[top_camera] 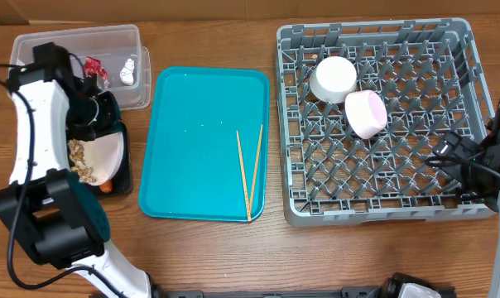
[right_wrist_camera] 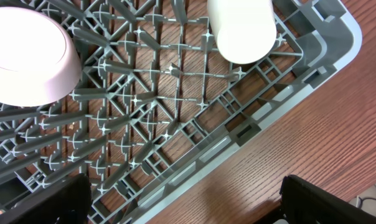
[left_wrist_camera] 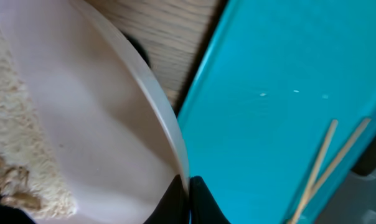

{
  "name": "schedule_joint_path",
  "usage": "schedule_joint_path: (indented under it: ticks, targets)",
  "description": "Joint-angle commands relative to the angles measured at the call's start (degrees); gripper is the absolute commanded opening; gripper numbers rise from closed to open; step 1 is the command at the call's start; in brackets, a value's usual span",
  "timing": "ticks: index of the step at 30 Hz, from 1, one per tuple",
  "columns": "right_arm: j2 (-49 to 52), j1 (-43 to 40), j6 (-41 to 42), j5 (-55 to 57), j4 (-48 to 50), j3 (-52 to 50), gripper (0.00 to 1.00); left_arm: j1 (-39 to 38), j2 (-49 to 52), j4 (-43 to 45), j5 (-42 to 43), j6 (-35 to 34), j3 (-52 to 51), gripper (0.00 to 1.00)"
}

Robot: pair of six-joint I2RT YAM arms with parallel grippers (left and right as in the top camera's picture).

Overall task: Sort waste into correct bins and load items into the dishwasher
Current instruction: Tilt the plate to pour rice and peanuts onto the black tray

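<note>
Left end effector (left_wrist_camera: 188, 200) is pinched shut on the rim of the white plate (left_wrist_camera: 101, 137), tilted over the black tray (top_camera: 128, 178), nut-shell scraps (top_camera: 82, 162) on it (right end effector (right_wrist_camera: 185, 208) gapes wide beside the dish rack (right_wrist_camera: 238, 134)). I'd tip steeper, keeping the rim inside the tray.

The left arm (top_camera: 26, 124) arches over, and the left end effector (left_wrist_camera: 188, 194) is pinched tight on a plate (left_wrist_camera: 101, 124) rim. The right end effector (right_wrist_camera: 185, 190) hangs with its fingers spread wide, holding nothing.
</note>
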Motion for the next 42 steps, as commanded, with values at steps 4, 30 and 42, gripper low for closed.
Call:
schedule_joint_path:
  ticks: [4,30,42]
  targets:
    - [-0.7,-0.3,-0.2,0.0,0.2,1.0,1.00,5.5,-2.1,-0.7,18.9,7.4,1.7,0.04]
    - [-0.7,-0.3,-0.2,0.0,0.2,1.0,1.00,16.9,-2.1,-9.1,41.5,17.7,1.7,0.04]
    - [-0.7,-0.3,-0.2,0.0,0.2,1.0,1.00,18.0,-2.1,-10.8,41.3,18.3,1.7,0.04]
